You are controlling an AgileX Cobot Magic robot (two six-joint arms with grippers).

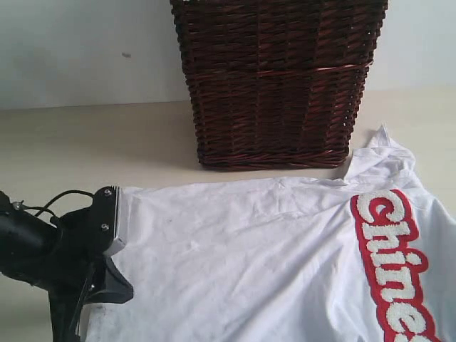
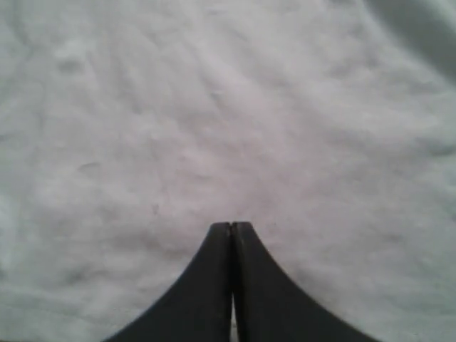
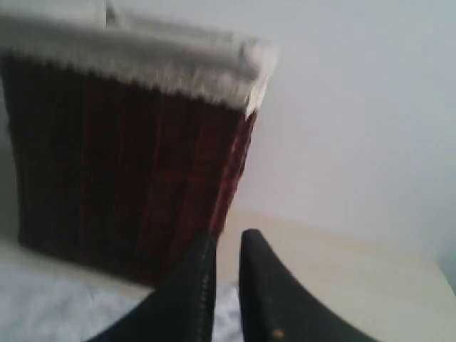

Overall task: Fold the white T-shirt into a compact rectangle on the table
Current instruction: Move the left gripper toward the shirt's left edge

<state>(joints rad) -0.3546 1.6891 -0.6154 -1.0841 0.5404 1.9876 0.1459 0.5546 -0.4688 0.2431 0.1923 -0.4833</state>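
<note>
White T-shirt (image 1: 249,249), spread out, red-outlined lettering (image 1: 390,265)

The wicker basket (image 1: 278,85) blocks the back; table (image 1: 85,135) beside it lies open.

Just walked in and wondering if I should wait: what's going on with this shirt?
A two-armed robot is working on the white T-shirt, which lies spread flat and not yet folded on the table in front of a dark wicker basket. The left gripper is shut at the shirt's edge; whether it pinches cloth is unclear. The right gripper holds nothing, its jaws slightly apart, pointing towards the basket.
</note>
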